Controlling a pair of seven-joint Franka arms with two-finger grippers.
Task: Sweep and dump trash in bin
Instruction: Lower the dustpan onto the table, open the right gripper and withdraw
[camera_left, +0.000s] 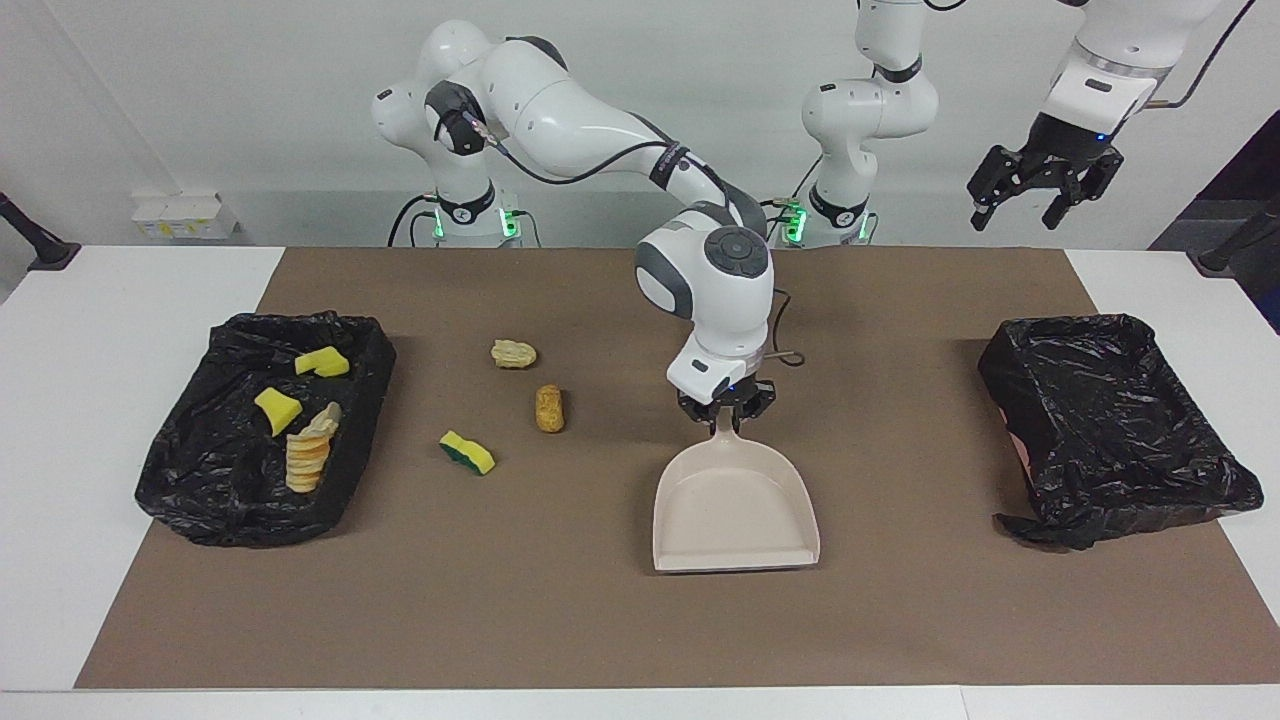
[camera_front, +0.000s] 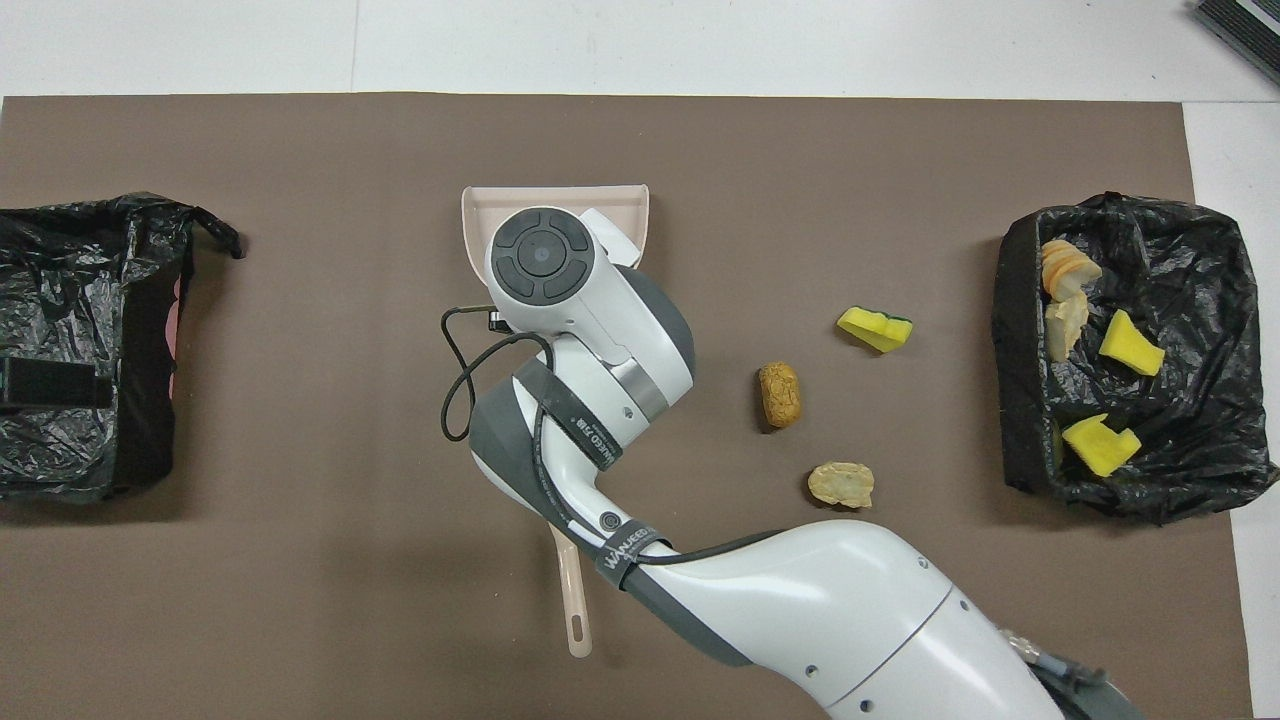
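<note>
My right gripper is shut on the handle of the beige dustpan, which sits low at the middle of the brown mat with its mouth pointing away from the robots. In the overhead view my wrist covers most of the dustpan. Three bits of trash lie on the mat toward the right arm's end: a green-backed yellow sponge, an orange-brown lump and a pale tan lump. Several more bits lie in the black-lined bin. My left gripper waits open, raised high.
A second black-lined bin stands at the left arm's end of the table. A slim beige handle lies on the mat nearer to the robots than the dustpan, partly under my right arm.
</note>
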